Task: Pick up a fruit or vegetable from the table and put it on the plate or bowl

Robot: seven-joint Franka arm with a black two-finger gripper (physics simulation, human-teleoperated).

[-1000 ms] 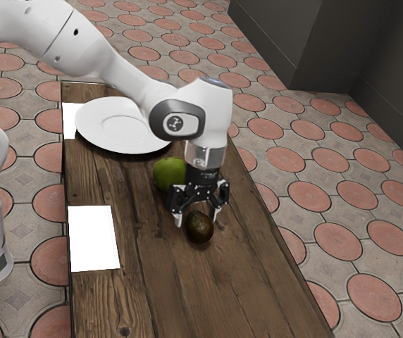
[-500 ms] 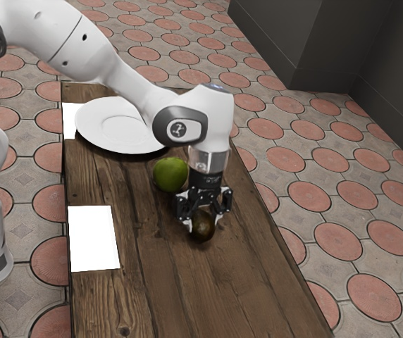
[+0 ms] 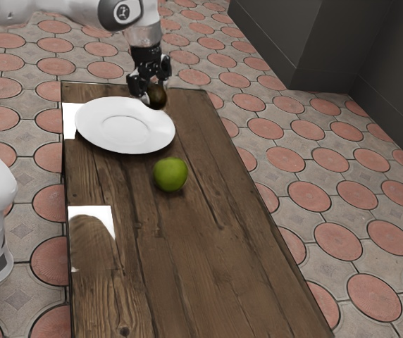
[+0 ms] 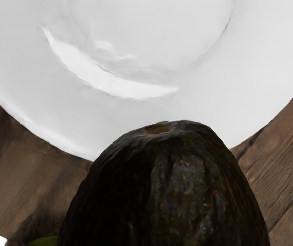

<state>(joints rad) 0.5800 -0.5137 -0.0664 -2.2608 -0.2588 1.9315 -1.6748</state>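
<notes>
step: carry to plate (image 3: pixel 113 130) | gripper (image 3: pixel 149 86) clamped on avocado (image 3: pixel 158 97), aloft over plate's 1 o'clock rim | advice: shift toward 7 o'clock, centre, lower gently, then release

white sheet (image 3: pixel 89 210) flat at surface (image 3: pixel 208 267) edge, brown patch across it. second white sheet (image 3: pixel 68 120) farther along same edge. red-tiled floor (image 3: pixel 314 162) around; dark wall (image 3: pixel 328 35) beyond.
</notes>
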